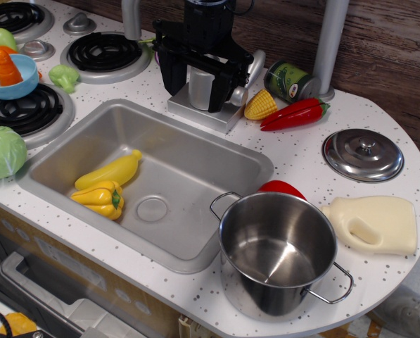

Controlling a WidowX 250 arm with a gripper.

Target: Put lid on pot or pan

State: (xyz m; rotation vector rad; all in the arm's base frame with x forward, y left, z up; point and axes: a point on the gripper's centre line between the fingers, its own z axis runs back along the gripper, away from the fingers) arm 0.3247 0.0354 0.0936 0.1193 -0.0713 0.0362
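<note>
The shiny, round lid with a small central knob lies flat on the white counter at the right. The deep steel pot with two wire loop handles stands open and empty at the front edge, to the front left of the lid. My black gripper hangs at the back centre over the grey faucet base, behind the sink and far from both. Its jaws stand apart, with a silver faucet part showing between them; it holds nothing.
The grey sink holds a yellow squash and a yellow pepper. Corn, a red chilli and a can lie between gripper and lid. A cream bottle lies right of the pot. Stove burners are at left.
</note>
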